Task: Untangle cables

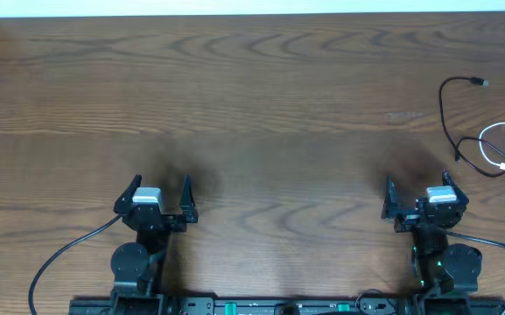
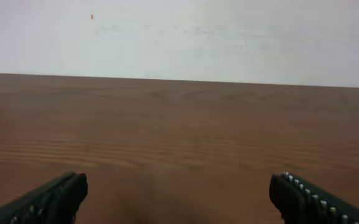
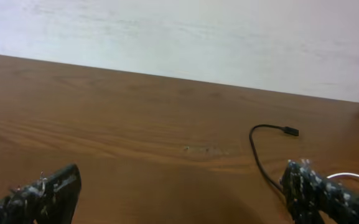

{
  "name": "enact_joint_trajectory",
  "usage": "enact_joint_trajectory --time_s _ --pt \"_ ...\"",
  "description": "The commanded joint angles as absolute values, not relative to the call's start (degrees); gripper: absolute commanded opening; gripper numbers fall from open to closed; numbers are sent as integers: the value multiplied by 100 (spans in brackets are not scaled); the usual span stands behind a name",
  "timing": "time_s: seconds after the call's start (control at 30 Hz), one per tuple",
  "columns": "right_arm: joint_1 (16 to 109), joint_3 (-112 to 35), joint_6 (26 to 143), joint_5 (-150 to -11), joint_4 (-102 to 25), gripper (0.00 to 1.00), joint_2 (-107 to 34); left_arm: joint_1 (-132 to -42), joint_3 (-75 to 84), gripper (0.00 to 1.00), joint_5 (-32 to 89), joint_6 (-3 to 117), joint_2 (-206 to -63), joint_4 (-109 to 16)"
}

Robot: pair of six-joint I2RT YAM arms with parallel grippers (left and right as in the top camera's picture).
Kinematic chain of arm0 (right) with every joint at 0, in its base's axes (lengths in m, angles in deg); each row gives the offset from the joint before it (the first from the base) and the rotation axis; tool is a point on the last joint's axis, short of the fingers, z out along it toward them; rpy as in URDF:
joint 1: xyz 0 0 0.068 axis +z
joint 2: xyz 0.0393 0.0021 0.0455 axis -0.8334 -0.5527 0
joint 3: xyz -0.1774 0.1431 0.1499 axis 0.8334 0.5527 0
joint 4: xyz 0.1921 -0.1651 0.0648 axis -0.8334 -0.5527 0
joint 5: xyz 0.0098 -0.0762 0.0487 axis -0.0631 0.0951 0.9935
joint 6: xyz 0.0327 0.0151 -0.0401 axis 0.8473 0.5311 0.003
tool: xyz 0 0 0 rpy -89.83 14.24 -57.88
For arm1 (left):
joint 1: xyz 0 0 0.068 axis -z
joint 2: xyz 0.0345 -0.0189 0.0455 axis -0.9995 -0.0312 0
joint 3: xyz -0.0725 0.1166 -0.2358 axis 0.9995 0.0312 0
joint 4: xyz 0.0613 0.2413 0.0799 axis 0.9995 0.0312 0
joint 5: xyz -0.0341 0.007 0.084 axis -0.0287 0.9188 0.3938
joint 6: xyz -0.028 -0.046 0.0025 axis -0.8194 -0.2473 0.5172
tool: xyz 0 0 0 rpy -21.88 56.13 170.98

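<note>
Black cable [image 1: 442,105] and white cable [image 1: 495,129] overlapping at the right edge of the table [image 1: 252,105], beyond the right gripper [image 1: 418,187], left gripper [image 1: 161,187] well apart from them, both grippers spread wide, holding nothing

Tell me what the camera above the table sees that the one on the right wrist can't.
Overhead alone: the open left gripper, and the white cable in loops crossing the black cable by the right edge. Right wrist alone: the pale wall as a broad backdrop. Both: the wooden table, the open right gripper, the black cable's plug end and, barely from the wrist, a sliver of white cable.
</note>
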State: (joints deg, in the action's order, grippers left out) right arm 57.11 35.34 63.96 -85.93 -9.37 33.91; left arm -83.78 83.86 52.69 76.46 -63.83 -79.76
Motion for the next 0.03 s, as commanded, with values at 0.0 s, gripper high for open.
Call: enact_joint_trajectory --time_s 0.0 --pt "5761 3541 6336 -8579 -966 99 3428 -8352 8430 98 5319 7614 -6348 -7696"
